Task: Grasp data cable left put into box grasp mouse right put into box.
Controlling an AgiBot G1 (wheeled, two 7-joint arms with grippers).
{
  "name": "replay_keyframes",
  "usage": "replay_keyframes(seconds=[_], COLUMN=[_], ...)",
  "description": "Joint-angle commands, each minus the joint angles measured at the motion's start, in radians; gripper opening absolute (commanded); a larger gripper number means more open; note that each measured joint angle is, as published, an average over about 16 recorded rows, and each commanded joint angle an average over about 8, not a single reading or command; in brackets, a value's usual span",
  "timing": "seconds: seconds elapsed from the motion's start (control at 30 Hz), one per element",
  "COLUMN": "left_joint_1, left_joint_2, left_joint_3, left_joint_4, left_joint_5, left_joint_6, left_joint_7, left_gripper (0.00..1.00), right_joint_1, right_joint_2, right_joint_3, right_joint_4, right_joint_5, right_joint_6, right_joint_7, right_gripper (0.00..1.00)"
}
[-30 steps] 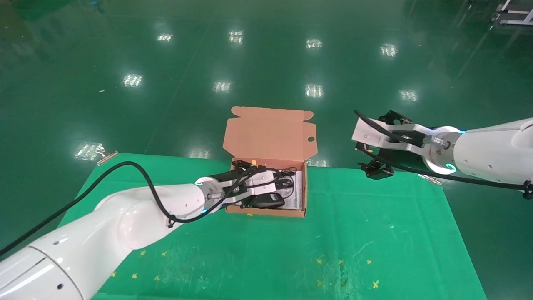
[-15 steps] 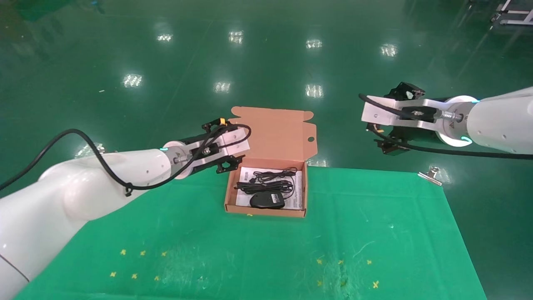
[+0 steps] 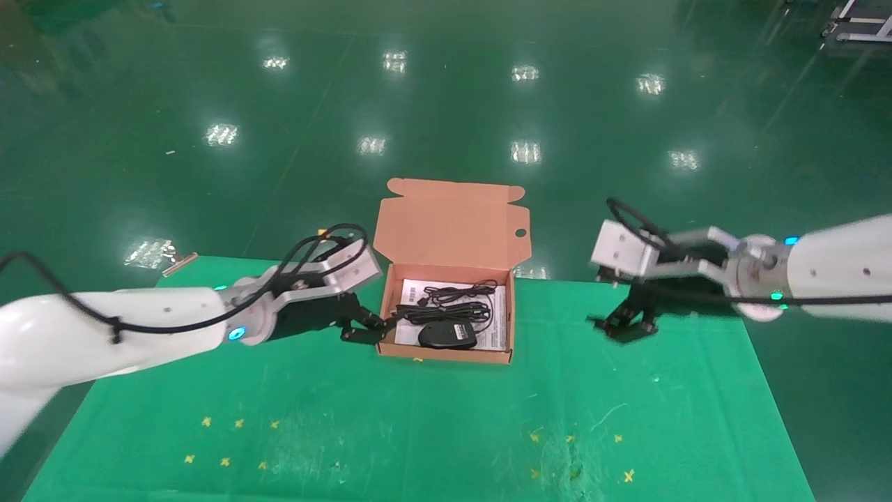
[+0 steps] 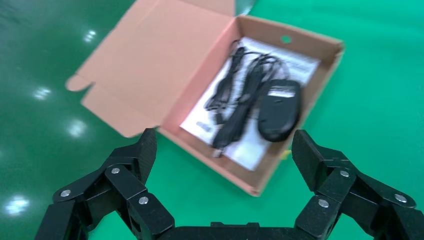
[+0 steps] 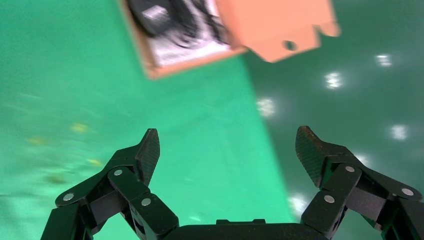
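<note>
The salmon-orange box (image 3: 446, 354) stands open on the green cloth, its flap lid (image 3: 453, 223) folded back behind it. Inside, on the white sheet, lie the black mouse (image 3: 447, 335) at the front and the data cable (image 3: 443, 312) as a long bundle just behind it. A looser cord (image 3: 463, 289) lies farther back. My left gripper (image 3: 362, 328) hangs open and empty just left of the box's front corner. Its wrist view shows the box (image 4: 295, 125), mouse (image 4: 279, 110) and cable (image 4: 240, 110) beyond the left gripper (image 4: 226, 150). My right gripper (image 3: 624, 326) is open and empty, well above the cloth to the right of the box.
The green cloth (image 3: 418, 418) carries small yellow cross marks (image 3: 223, 461) near the front. A metal clip (image 3: 180, 263) holds its far left corner. Shiny green floor (image 3: 446, 104) lies beyond the table's far edge. The right wrist view shows the box (image 5: 190, 65) far from the right gripper (image 5: 227, 145).
The left gripper has left the box, risen and moved to the box's left side, empty; the cable stays inside. The right gripper rose, then sank over the cloth.
</note>
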Motion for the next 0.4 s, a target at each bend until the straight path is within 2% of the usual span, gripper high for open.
replay_keyframes(seconds=[0.03, 0.3, 0.4], left_joint_1=[0.014, 0.072, 0.083], left_joint_2=[-0.020, -0.102, -0.117], left_joint_3=[-0.026, -0.128, -0.148], left_joint_4=[-0.016, -0.079, -0.091], left_joint_5=[-0.041, -0.204, -0.234], left_joint_6=[0.035, 0.178, 0.204], left_joint_7=[0.007, 0.033, 0.038], left_gripper=[1.00, 1.00, 1.00], right_joint_1=[-0.028, -0.139, -0.160], right_joint_2=[0.008, 0.038, 0.043], right_joint_3=[0.038, 0.190, 0.219], right_joint_4=[0.001, 0.004, 0.004], right_joint_5=[0.047, 0.237, 0.273], right_joint_6=[-0.024, -0.118, -0.136], right_joint_7=[-0.024, -0.118, -0.136], right_gripper=[1.00, 1.00, 1.00])
